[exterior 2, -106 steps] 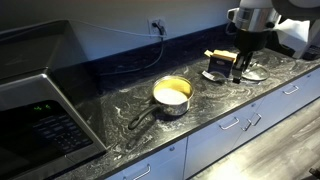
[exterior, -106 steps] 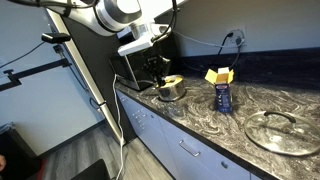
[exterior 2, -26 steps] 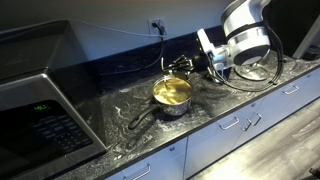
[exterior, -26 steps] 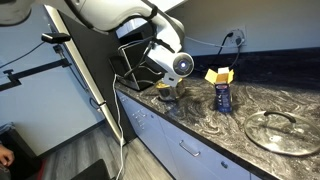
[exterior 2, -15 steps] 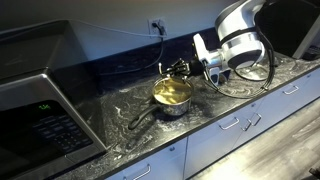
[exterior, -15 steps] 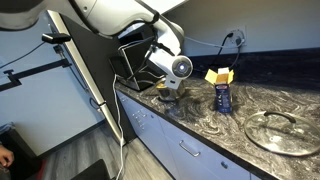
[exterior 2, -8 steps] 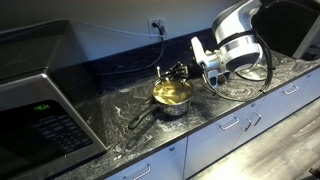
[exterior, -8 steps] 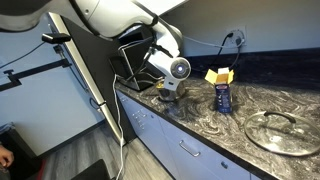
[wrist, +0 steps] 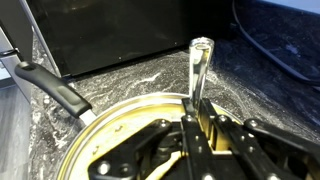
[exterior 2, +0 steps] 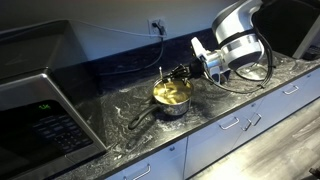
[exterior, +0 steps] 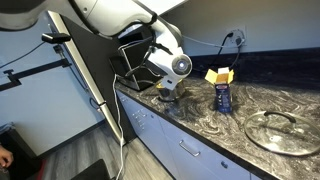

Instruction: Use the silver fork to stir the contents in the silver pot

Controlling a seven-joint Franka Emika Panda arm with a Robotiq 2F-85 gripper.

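Note:
The silver pot (exterior 2: 166, 104) stands on the dark marbled counter with its black handle pointing to the front left. Pale yellow contents (exterior 2: 171, 92) fill it. My gripper (exterior 2: 180, 73) hangs over the pot's far rim and is shut on the silver fork. In the wrist view the fork's shiny handle (wrist: 199, 62) sticks out past the black fingers (wrist: 188, 135), and the gripper (wrist: 197, 122) is right above the pot's rim (wrist: 108, 122) and the yellow contents (wrist: 118, 142). The fork's tines are hidden. In an exterior view the gripper (exterior: 166, 88) covers most of the pot.
A flat glass lid (exterior: 276, 130) lies on the counter far from the pot; it also shows behind the arm (exterior 2: 243, 74). A blue box with open yellow flaps stands mid-counter. A microwave (exterior 2: 40, 100) stands beyond the pot's handle. A black appliance (exterior: 130, 62) stands behind the pot.
The arm has come from the lid's side of the counter to the pot. In the last second the gripper has only shifted slightly above the pot, still holding the fork.

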